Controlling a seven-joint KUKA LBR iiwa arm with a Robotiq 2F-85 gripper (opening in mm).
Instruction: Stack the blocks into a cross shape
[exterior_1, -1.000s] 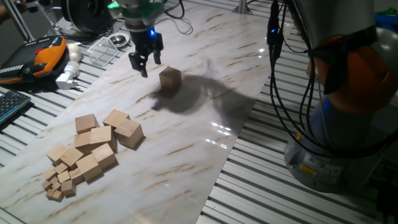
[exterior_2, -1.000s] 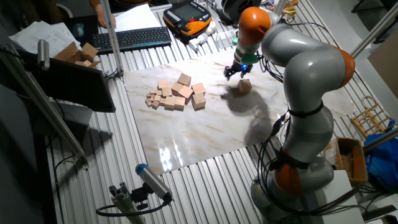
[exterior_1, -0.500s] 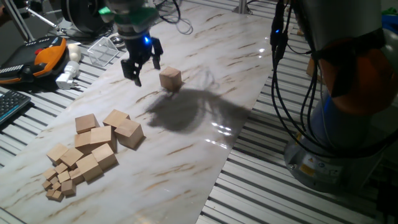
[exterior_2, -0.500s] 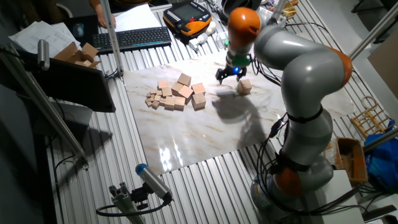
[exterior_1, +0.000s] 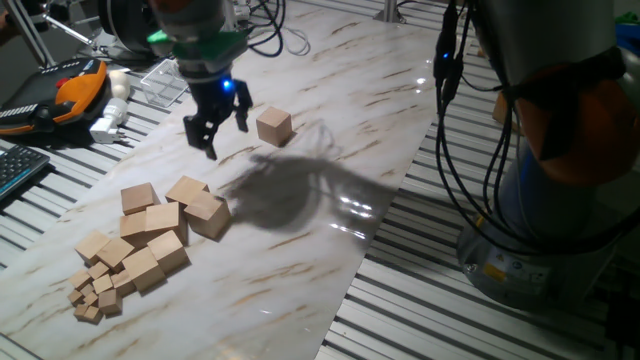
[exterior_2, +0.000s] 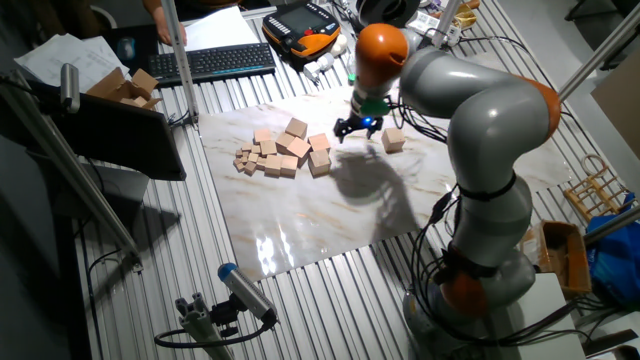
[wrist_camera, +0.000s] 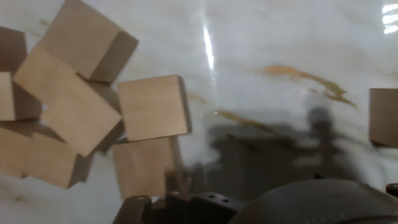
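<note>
The gripper (exterior_1: 212, 124) hangs above the marble-patterned counter (exterior_1: 330, 150), its two dark fingers spread apart with nothing between them. It sits between a single block (exterior_1: 273, 126) and the pile of blocks (exterior_1: 160, 225), nearer the single one but not touching it. A blue light glows on the body of the gripper just above the fingers.

The single block stands alone on the counter, flat on one face, well apart from the pile. In the other fixed view it (exterior_2: 392, 140) lies just beside the gripper (exterior_2: 356, 126), on the side away from the pile (exterior_2: 290, 148).

The pile holds several large wooden cubes packed close, some touching and some leaning on one another, with all of them resting on the counter. At its far end from the gripper lies a cluster of small cubes (exterior_1: 92, 296), much tinier than the rest.

The hand view looks down on the near edge of the pile (wrist_camera: 81, 112): cubes at various angles, tightly set, with the single block (wrist_camera: 384, 117) cut off by the right edge of the picture. The arm's shadow falls dark across the counter between them.

Beyond the counter, on the slatted surface, lie an orange and black handheld unit (exterior_1: 70, 90) and a keyboard (exterior_1: 18, 170).
</note>
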